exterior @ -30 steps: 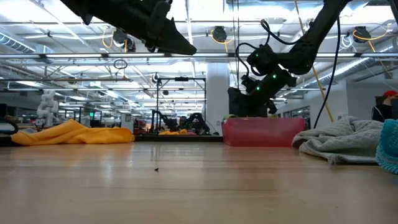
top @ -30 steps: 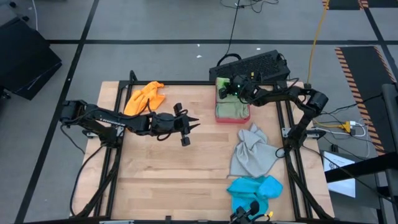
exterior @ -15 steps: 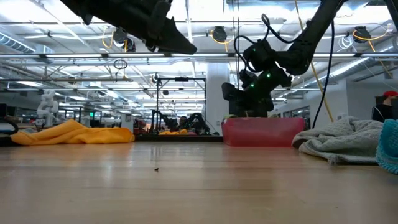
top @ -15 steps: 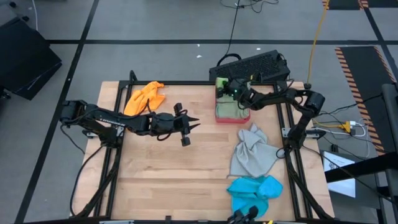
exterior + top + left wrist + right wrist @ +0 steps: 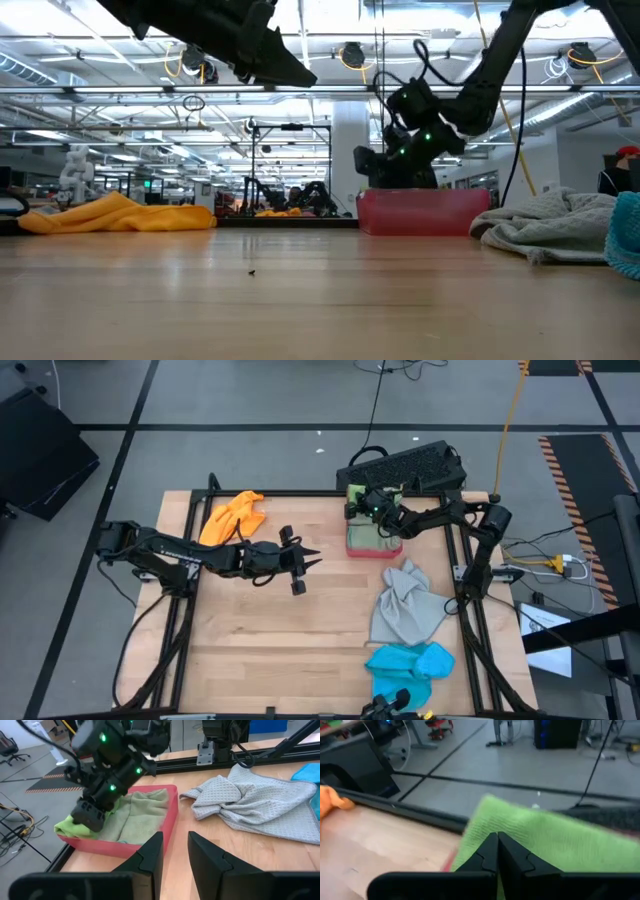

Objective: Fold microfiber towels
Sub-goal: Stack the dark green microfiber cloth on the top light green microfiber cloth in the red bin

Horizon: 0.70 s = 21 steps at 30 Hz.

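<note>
Pressing down with fingers closed on nothing, right gripper (image 5: 358, 507) over bright green towel (image 5: 545, 840) and sage towel (image 5: 137, 812) in pink-red tray (image 5: 372, 544) at far right. Hovering mid-table, left gripper (image 5: 305, 558), fingers narrowly parted, empty. Lying far left, orange towel (image 5: 233, 516); lying right and near, grey towel (image 5: 405, 605) and blue towel (image 5: 412, 663).

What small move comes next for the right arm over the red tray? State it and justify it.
Probably lift the right gripper clear. Its fingers are shut over the bright green microfiber towel in the rectangular pink-red plastic tray, and the crumpled grey towel lies unfolded.
</note>
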Motion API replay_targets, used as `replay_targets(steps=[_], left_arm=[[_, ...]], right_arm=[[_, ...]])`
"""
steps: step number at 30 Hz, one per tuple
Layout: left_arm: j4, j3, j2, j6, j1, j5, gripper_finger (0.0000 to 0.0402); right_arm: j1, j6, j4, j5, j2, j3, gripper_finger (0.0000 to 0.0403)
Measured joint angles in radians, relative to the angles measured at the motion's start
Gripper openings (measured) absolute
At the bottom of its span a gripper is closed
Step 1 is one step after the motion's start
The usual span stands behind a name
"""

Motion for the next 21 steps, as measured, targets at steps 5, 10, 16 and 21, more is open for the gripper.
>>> replay_targets(steps=[5, 10, 16, 21], left_arm=[[-0.001, 0.0, 0.0, 0.003, -0.007, 0.001, 0.0092], [0.0, 0.0, 0.0, 0.007, -0.011, 0.001, 0.0092], [-0.001, 0.0, 0.0, 0.007, -0.01, 0.0, 0.0092], [-0.001, 0.0, 0.0, 0.007, -0.01, 0.0, 0.0092]], right_arm=[[-0.012, 0.052, 0.013, -0.023, 0.057, 0.0, 0.0], [-0.01, 0.028, 0.04, -0.027, 0.059, 0.0, 0.0], [0.004, -0.053, 0.063, -0.017, -0.026, 0.0, 0.0], [0.012, -0.091, 0.057, 0.054, -0.055, 0.0, 0.0]])
